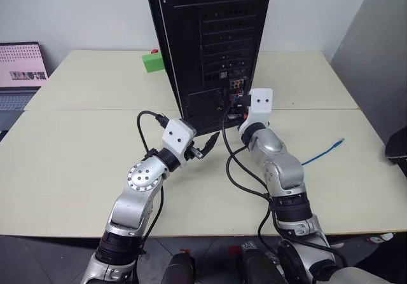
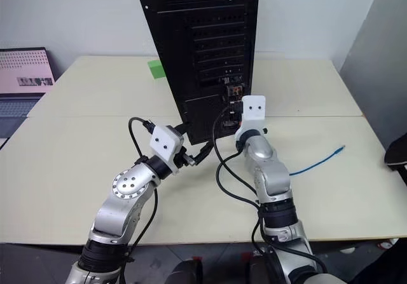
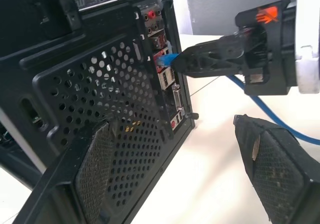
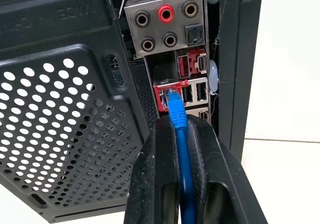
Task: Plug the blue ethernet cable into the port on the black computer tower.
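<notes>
- Plug end of the blue ethernet cable (image 4: 176, 115) was pinched between the right gripper (image 4: 181, 129) fingers, jaws shut on the cord just behind the boot; plug tip sat at the mouth of the port (image 4: 169, 94), the red-framed socket in the I/O cluster. Couldn't tell if it was fully seated or only touching.
- Black computer tower (image 1: 213, 42) stood upright on the table (image 1: 76, 163), rear panel facing the robot; rest of the cable trailed off over the tabletop to the robot's right, free end (image 1: 338, 143) well apart from the tower.
- Left gripper (image 1: 208, 145) hung w/ jaws wide apart and nothing in them, near the tower's lower rear corner, beside the mesh vent grille (image 3: 100, 108).
- Judgement, to do the insert well: keep the plug square to the socket, push straight along the cable axis, no sideways wobble.
- Grip was close to the plug, good; cord less likely to buckle.
- Risk: tower might slide back under the push; the empty left claw could brace it.
- Only let go once the plug sits flush.
</notes>
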